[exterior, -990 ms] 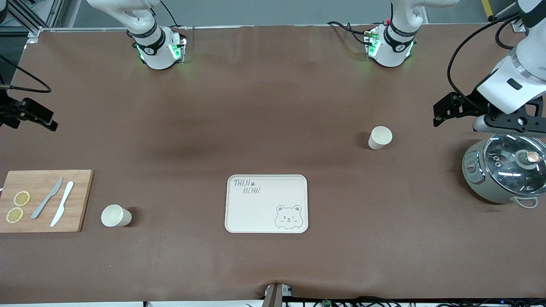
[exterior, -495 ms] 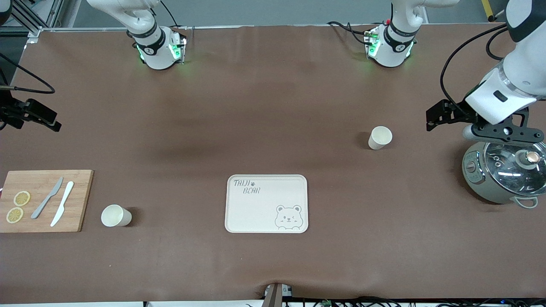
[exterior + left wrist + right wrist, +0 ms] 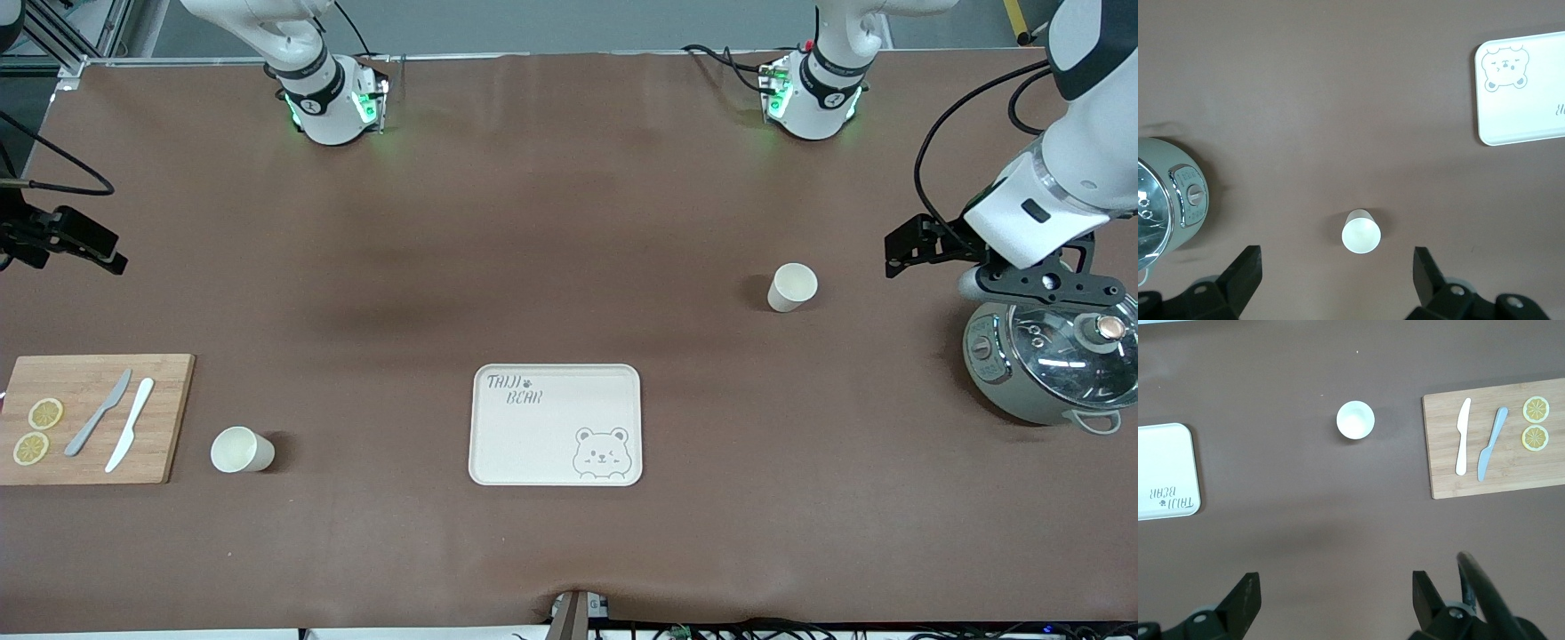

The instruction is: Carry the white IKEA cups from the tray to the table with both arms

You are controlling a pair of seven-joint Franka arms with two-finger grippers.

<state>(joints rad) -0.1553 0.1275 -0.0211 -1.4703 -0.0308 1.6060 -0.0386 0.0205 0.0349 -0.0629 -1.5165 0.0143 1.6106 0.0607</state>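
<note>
Two white IKEA cups stand upright on the brown table. One cup (image 3: 792, 286) is near the left arm's end; it also shows in the left wrist view (image 3: 1361, 232). The other cup (image 3: 240, 450) stands beside the cutting board; it also shows in the right wrist view (image 3: 1355, 420). My left gripper (image 3: 1040, 286) hangs open and empty in the air over the table beside the cooker, apart from its cup (image 3: 1336, 259). My right gripper (image 3: 27, 242) is at the table's edge at the right arm's end, open and empty, high above the table (image 3: 1335, 581).
A cream bear-printed tray (image 3: 555, 425) lies mid-table, nearer the front camera than the first cup. A grey-green cooker with a glass lid (image 3: 1053, 356) stands at the left arm's end. A wooden cutting board (image 3: 89, 418) with two knives and lemon slices lies at the right arm's end.
My left gripper has shifted a little toward its cup. My right gripper has shifted slightly inward from the table's edge. Cups and tray have not moved.
</note>
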